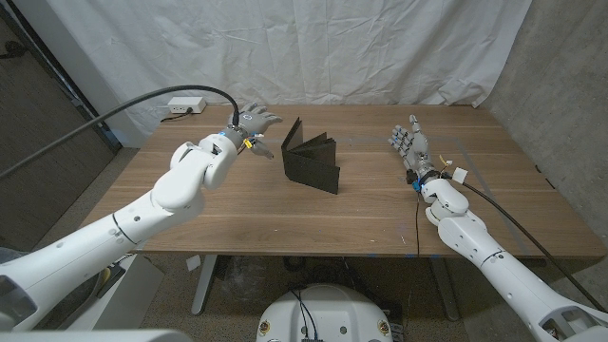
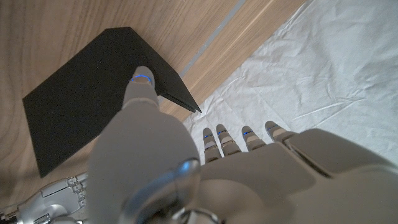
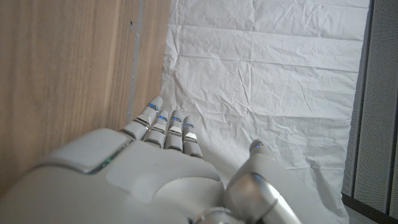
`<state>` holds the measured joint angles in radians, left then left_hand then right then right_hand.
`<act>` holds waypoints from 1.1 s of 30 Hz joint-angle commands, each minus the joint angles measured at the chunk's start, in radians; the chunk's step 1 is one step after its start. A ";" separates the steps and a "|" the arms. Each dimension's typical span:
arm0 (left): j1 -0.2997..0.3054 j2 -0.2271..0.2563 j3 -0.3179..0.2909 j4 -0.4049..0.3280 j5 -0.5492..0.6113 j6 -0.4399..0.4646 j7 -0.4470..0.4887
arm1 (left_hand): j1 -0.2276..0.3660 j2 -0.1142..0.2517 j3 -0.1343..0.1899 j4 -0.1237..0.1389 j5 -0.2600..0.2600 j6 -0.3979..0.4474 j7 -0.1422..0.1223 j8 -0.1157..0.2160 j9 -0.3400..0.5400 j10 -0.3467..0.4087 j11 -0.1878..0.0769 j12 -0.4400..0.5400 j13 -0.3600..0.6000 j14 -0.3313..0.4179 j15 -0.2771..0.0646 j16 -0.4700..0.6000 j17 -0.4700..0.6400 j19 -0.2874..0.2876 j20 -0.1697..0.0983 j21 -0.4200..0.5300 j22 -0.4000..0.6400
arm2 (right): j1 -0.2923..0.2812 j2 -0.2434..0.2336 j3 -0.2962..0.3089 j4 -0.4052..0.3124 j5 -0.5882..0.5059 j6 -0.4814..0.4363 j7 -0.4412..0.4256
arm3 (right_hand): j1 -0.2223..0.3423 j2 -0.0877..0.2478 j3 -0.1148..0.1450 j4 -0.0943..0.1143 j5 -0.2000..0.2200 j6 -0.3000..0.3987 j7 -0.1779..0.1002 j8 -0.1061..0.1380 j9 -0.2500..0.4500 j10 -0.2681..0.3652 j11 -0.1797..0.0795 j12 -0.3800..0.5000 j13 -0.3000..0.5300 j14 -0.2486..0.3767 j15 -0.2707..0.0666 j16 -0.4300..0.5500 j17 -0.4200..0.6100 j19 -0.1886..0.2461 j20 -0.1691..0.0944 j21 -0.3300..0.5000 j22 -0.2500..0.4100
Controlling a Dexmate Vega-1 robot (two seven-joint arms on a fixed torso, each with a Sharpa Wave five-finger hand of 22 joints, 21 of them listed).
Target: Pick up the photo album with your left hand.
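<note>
While the black photo album (image 1: pixel 312 158) stands near the middle of the wooden table (image 1: pixel 380 218), propped on its edges with its covers fanned apart like a tent, nothing has hold of it yet. From the album, the left hand (image 1: pixel 254 125) hovers at about ten o'clock, just beside the upper corner of the near cover, fingers spread apart and empty. In the left wrist view, the thumb (image 2: pixel 142 84) reaches over the dark cover of the album (image 2: pixel 81 106) while the other fingers (image 2: pixel 244 138) point past it toward the white backdrop cloth (image 2: pixel 323 68); whether the thumb actually touches the cover cannot be told from this angle.

Off at roughly three o'clock from the album and well apart from it, the right hand (image 1: pixel 410 142) hovers edge-on above the table with fingers extended and loosely together, holding nothing; the right wrist view shows its fingers (image 3: pixel 165 127) straight, with table and cloth beyond.

As I judge it, the approach is nearly complete, but the grasp itself, the closing of fingers over a cover and the lift off the table, all remain to be done.
</note>
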<state>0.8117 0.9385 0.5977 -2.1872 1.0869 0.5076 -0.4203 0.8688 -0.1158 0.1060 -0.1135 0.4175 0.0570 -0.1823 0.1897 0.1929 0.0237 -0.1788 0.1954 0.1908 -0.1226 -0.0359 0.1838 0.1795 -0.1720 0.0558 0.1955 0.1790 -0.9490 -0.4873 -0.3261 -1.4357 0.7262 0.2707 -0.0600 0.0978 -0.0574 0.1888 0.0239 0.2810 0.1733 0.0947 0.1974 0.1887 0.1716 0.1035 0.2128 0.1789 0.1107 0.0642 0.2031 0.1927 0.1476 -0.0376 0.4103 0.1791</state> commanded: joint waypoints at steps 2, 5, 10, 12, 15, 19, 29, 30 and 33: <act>-0.072 -0.060 0.055 0.034 0.191 -0.067 -0.177 | -0.002 -0.007 -0.012 -0.001 -0.003 -0.009 -0.001 0.004 0.006 -0.007 -0.006 0.000 0.000 -0.008 -0.034 -0.001 0.001 -0.033 0.003 -0.001 0.002 | -0.002 0.007 0.000 0.011 0.005 0.009 0.003 | 0.004 0.007 -0.001 0.001 -0.001 0.001 0.000 0.001 0.001 0.005 0.001 -0.004 0.004 0.006 0.003 0.000 0.005 0.005 -0.005 -0.002 0.002; -0.079 -0.082 0.053 0.045 0.208 -0.081 -0.203 | -0.003 -0.007 -0.018 0.001 -0.005 -0.024 0.000 0.000 0.006 -0.026 0.000 -0.006 0.000 -0.019 -0.031 -0.003 0.002 -0.043 0.000 -0.004 0.002 | -0.002 0.007 0.001 0.013 0.006 0.009 0.003 | 0.004 0.007 -0.002 0.000 -0.002 0.001 0.000 0.000 0.001 0.006 0.001 -0.004 0.005 0.006 0.003 -0.001 0.005 0.006 -0.006 -0.003 0.002; -0.078 -0.104 0.040 0.061 0.217 -0.097 -0.201 | -0.005 -0.008 -0.028 0.004 -0.008 -0.057 -0.013 -0.007 0.006 -0.040 0.001 -0.007 -0.001 -0.032 -0.028 -0.003 0.002 -0.059 -0.003 -0.006 0.002 | -0.001 0.007 0.001 0.017 0.007 0.007 0.004 | 0.004 0.008 -0.002 0.000 -0.002 0.001 0.000 0.000 0.001 0.005 0.001 -0.004 0.005 0.006 0.005 -0.001 0.005 0.006 -0.006 -0.005 0.002; -0.076 -0.110 0.038 0.065 0.223 -0.102 -0.193 | -0.005 -0.008 -0.029 0.005 -0.009 -0.057 -0.016 -0.005 0.006 -0.041 0.001 -0.006 -0.001 -0.032 -0.029 -0.003 0.002 -0.060 -0.003 -0.006 0.002 | -0.001 0.008 0.001 0.018 0.009 0.007 0.005 | 0.004 0.008 -0.003 0.000 -0.002 0.000 -0.001 0.000 0.001 0.005 0.001 -0.004 0.005 0.005 0.004 -0.001 0.005 0.006 -0.005 -0.005 0.002; -0.068 -0.119 0.024 0.073 0.198 -0.107 -0.173 | -0.004 -0.007 -0.031 0.005 -0.009 -0.052 -0.013 -0.002 0.006 -0.040 0.001 -0.005 -0.001 -0.030 -0.030 -0.001 0.002 -0.060 -0.004 -0.005 0.002 | 0.001 0.009 0.001 0.023 0.011 0.007 0.008 | 0.004 0.009 -0.003 0.000 -0.003 0.001 0.000 0.001 0.001 0.005 0.001 -0.004 0.005 0.006 0.004 -0.001 0.005 0.007 -0.005 -0.006 0.003; -0.067 -0.127 0.022 0.087 0.185 -0.118 -0.154 | 0.001 -0.001 -0.034 0.006 -0.010 -0.033 -0.017 0.008 0.006 -0.024 -0.007 0.003 -0.002 -0.021 -0.032 0.004 0.002 -0.056 -0.004 -0.002 0.002 | 0.003 0.011 0.000 0.028 0.012 0.005 0.009 | 0.004 0.009 -0.003 0.000 -0.003 0.001 -0.001 0.000 0.001 0.005 0.001 -0.004 0.005 0.006 0.005 -0.001 0.005 0.007 -0.005 -0.008 0.003; -0.081 -0.145 0.041 0.134 0.147 -0.151 -0.119 | 0.010 0.007 -0.039 0.007 -0.011 -0.016 -0.023 0.015 0.006 -0.009 -0.012 0.009 -0.003 -0.012 -0.039 0.007 0.002 -0.052 -0.005 0.002 0.002 | 0.005 0.011 -0.001 0.027 0.011 0.000 0.005 | 0.005 0.010 -0.005 -0.001 -0.004 0.000 -0.001 0.000 0.001 0.004 0.002 -0.004 0.005 0.006 0.006 -0.001 0.005 0.008 -0.005 -0.011 0.003; -0.084 -0.146 0.043 0.139 0.142 -0.155 -0.118 | 0.010 0.007 -0.040 0.007 -0.011 -0.014 -0.025 0.016 0.006 -0.008 -0.014 0.009 -0.003 -0.011 -0.040 0.007 0.002 -0.051 -0.006 0.002 0.002 | 0.004 0.011 -0.001 0.026 0.010 0.001 0.005 | 0.005 0.010 -0.005 -0.001 -0.004 0.000 -0.001 0.000 0.001 0.004 0.001 -0.004 0.005 0.007 0.005 -0.001 0.005 0.009 -0.005 -0.011 0.003; -0.091 -0.149 0.052 0.152 0.138 -0.163 -0.106 | 0.013 0.009 -0.042 0.007 -0.011 -0.009 -0.026 0.017 0.006 -0.004 -0.018 0.010 -0.003 -0.009 -0.039 0.008 0.002 -0.050 -0.006 0.003 0.002 | 0.002 0.011 -0.001 0.021 0.010 0.000 0.000 | 0.005 0.010 -0.005 -0.001 -0.004 0.000 0.000 0.000 0.001 0.004 0.000 -0.005 0.005 0.007 0.004 -0.001 0.005 0.009 -0.005 -0.012 0.003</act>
<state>0.7383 0.8092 0.6287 -2.0807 1.2541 0.3789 -0.5581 0.8717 -0.1129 0.0704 -0.1026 0.4061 0.0345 -0.2019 0.2013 0.1928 0.0083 -0.1879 0.1966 0.1859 -0.1382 -0.0319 0.1838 0.1793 -0.1719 0.0556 0.1956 0.1790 -0.9462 -0.4774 -0.3263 -1.4104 0.7363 0.2764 -0.0532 0.0978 -0.0574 0.1889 0.0239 0.2773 0.1733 0.0947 0.1974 0.1884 0.1715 0.1034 0.2128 0.1789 0.1108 0.0642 0.2031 0.1927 0.1474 -0.0375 0.4026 0.1790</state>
